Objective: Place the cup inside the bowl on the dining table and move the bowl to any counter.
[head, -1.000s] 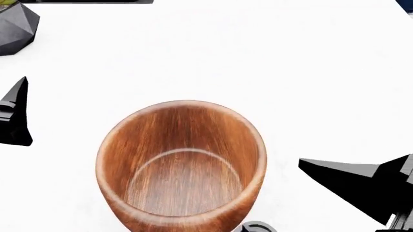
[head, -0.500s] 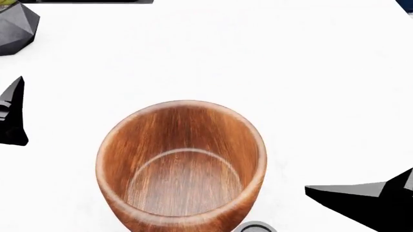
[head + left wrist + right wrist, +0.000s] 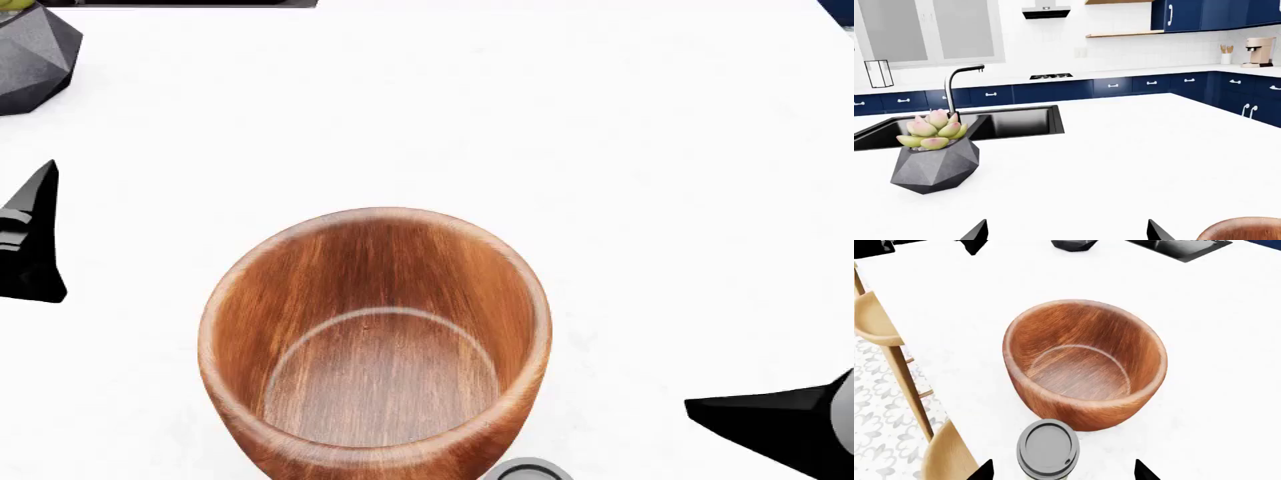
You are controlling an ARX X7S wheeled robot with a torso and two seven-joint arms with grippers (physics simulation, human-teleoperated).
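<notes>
The reddish-brown wooden bowl (image 3: 374,350) stands upright and empty on the white dining table (image 3: 627,150). Beside the bowl, touching or nearly touching its near wall, stands the cup (image 3: 1047,447), showing its dark grey lid; only the lid's edge (image 3: 529,470) peeks into the head view. My right gripper (image 3: 1063,472) is open, its wide-apart fingertips still short of the cup. It shows low at the right in the head view (image 3: 781,425). My left gripper (image 3: 1066,231) is open and empty, left of the bowl (image 3: 1244,229).
A dark grey faceted planter (image 3: 937,162) with a succulent stands near a black sink (image 3: 967,125) and faucet. Wooden stools (image 3: 874,320) line the table's edge. A tiled-back counter (image 3: 1147,71) with navy cabinets runs along the far wall.
My right gripper has drawn back toward the lower right of the head view. The left gripper has barely shifted. Bowl and cup have not moved.
</notes>
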